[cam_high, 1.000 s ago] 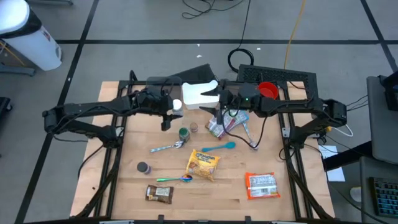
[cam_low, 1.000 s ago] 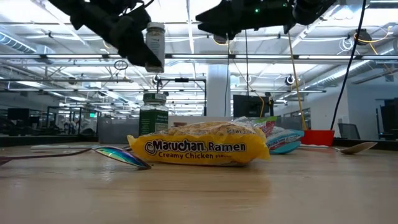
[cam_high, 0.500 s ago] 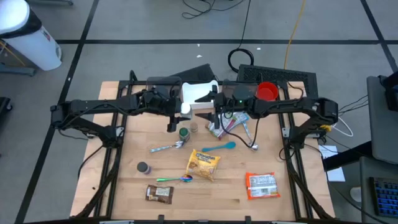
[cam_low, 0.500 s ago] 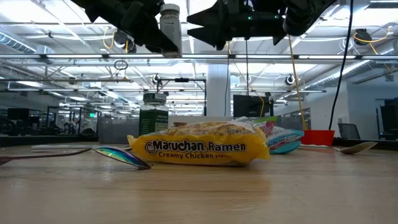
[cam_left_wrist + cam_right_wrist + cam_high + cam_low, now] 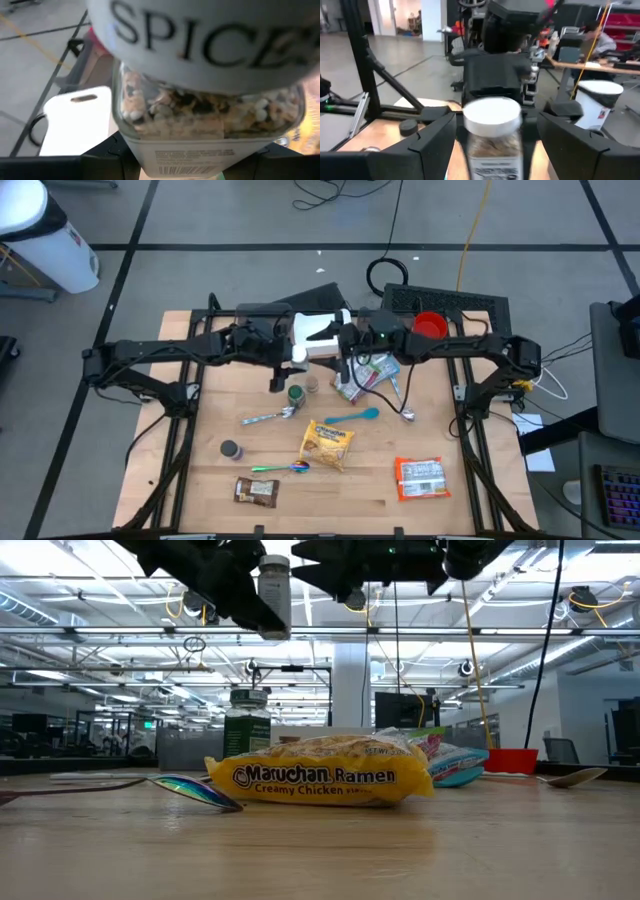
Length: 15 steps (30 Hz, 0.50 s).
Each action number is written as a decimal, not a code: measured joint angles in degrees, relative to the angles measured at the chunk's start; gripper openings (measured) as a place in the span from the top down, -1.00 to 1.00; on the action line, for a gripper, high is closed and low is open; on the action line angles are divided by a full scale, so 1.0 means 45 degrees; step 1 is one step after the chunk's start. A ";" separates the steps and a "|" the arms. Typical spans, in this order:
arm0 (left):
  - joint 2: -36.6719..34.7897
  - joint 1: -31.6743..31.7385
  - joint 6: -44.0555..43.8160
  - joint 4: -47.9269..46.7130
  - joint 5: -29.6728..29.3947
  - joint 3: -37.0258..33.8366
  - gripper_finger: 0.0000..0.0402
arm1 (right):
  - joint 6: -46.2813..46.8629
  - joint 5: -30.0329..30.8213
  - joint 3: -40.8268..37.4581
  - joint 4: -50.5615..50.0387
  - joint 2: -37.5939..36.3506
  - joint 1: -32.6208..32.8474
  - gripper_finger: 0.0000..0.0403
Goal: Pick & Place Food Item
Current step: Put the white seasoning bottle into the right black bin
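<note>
On the table, the yellow packet [image 5: 320,778] reads "Maruchan Ramen Creamy Chicken".

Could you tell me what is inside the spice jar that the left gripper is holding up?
Through the clear wall of the spice jar, held by the left gripper, a coarse mix of pale, tan and dark bits shows. The white lid and the label hide the rest.

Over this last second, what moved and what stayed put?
The left gripper, still clamped on the spice jar, carried it up and toward the right arm. The right gripper, open, came to meet it, fingers now either side of the jar. Ramen packet, spoons and other packets stayed.
</note>
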 joint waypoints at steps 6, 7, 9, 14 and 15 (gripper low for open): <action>0.0000 -0.0003 -0.0058 0.0128 -0.0191 0.0000 -0.02 | -0.0210 -0.0001 0.0706 -0.1001 0.0000 0.0000 -0.34; 0.0000 -0.0004 -0.0083 0.0138 -0.0191 0.0000 -0.02 | -0.0233 0.0004 0.0827 -0.1176 0.0000 0.0000 -0.34; -0.0005 0.0002 -0.0082 0.0150 -0.0196 0.0000 -0.02 | -0.0382 0.0022 0.1107 -0.1734 0.0000 -0.0005 -0.34; 0.0000 0.0005 -0.0124 -0.0108 -0.0403 0.0339 -0.02 | -0.0602 0.0096 0.1625 -0.2481 0.0113 0.0000 -0.34; 0.0044 0.0001 -0.0100 -0.0170 -0.0511 0.0548 -0.02 | -0.0602 0.0096 0.1750 -0.2441 0.0237 0.0000 -0.34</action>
